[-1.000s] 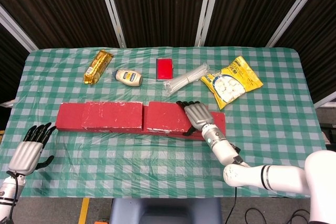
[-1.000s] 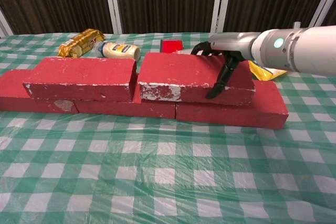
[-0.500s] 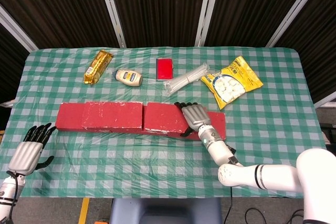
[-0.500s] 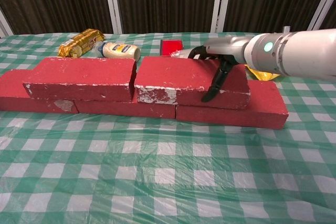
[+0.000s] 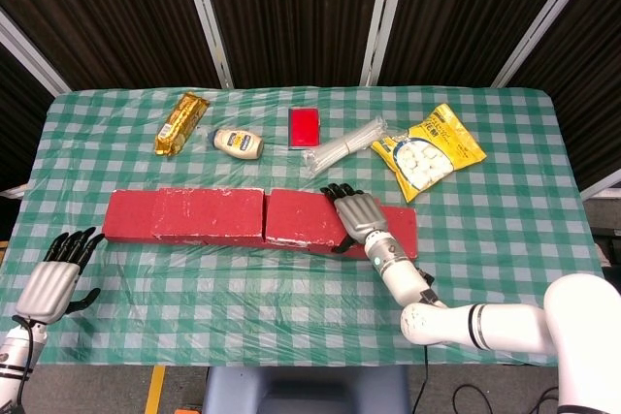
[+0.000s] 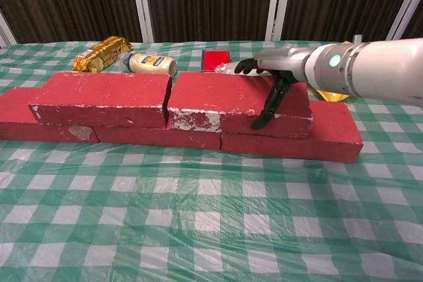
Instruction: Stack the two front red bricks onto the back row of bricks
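Two red bricks lie on top of a lower row of red bricks [image 6: 291, 143] across the middle of the table. The left upper brick [image 6: 99, 97] [image 5: 184, 212] sits alone. My right hand [image 6: 274, 74] [image 5: 359, 215] grips the right end of the right upper brick [image 6: 218, 100] [image 5: 301, 218], fingers over its top and thumb down its front face. That brick's left end meets the left upper brick. My left hand [image 5: 53, 278] hovers at the table's front left corner, fingers spread, holding nothing.
Behind the bricks lie a gold snack packet [image 5: 181, 123], a mayonnaise bottle [image 5: 239, 142], a small red box [image 5: 305, 127], a clear packet of sticks [image 5: 346, 145] and a yellow bag [image 5: 428, 151]. Green checked cloth [image 6: 198, 229] covers the front of the table.
My right hand has slid the right upper brick to the left, closing the gap to the left upper brick. The left hand has stayed put.
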Controlling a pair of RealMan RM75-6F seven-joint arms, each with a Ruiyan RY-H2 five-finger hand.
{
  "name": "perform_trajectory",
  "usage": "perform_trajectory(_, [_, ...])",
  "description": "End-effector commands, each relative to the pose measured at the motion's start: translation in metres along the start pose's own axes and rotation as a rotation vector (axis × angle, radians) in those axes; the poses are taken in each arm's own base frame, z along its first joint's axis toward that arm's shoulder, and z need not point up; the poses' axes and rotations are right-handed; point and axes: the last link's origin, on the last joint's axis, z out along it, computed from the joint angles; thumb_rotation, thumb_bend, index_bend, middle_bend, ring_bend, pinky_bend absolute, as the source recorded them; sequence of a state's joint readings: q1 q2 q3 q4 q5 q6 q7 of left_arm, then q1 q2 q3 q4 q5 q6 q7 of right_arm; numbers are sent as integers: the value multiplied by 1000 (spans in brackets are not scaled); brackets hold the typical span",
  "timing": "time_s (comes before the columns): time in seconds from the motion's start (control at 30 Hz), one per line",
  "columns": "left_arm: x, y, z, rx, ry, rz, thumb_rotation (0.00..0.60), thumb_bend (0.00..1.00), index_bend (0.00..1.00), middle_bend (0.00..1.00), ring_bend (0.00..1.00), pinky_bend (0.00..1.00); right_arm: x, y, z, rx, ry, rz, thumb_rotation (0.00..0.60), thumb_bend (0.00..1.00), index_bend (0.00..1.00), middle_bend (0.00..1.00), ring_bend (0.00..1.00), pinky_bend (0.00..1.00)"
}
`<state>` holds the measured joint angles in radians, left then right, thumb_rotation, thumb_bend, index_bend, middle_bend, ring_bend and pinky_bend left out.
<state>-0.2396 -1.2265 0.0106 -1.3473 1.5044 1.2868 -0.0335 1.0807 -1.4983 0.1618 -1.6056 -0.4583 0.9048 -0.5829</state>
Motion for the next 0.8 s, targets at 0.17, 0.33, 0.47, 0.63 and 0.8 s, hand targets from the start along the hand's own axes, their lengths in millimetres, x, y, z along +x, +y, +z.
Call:
perform_trajectory(0.17, [0, 0, 0, -1, -1, -2, 600, 292, 0, 0, 0, 6, -1, 0, 0, -5, -7, -3, 600, 110, 0, 81, 89, 290])
perform_trajectory(0.33, [0, 0, 0, -1, -3, -1, 600, 291, 0, 0, 0, 5, -2, 1, 0, -15, -25, -3, 600, 110, 0, 8, 5, 157])
perform_trajectory(0.47, [0, 0, 0, -1, -3, -2, 600, 291, 0, 0, 0, 5, -2, 2, 0, -25, -31, -2, 600, 103, 0, 0, 0, 117])
perform_trajectory(0.63, [0, 0, 0, -1, -3, -2, 600, 290, 0, 0, 0, 5, 0, 3, -2, -37, -33, 0, 600, 70, 0, 0, 0, 106])
perform_trajectory(0.8, [0, 1, -1, -3, -2, -1, 600, 292, 0, 0, 0, 5, 7, 3, -10, -18, -19, 27, 600, 53, 0, 0, 0, 89])
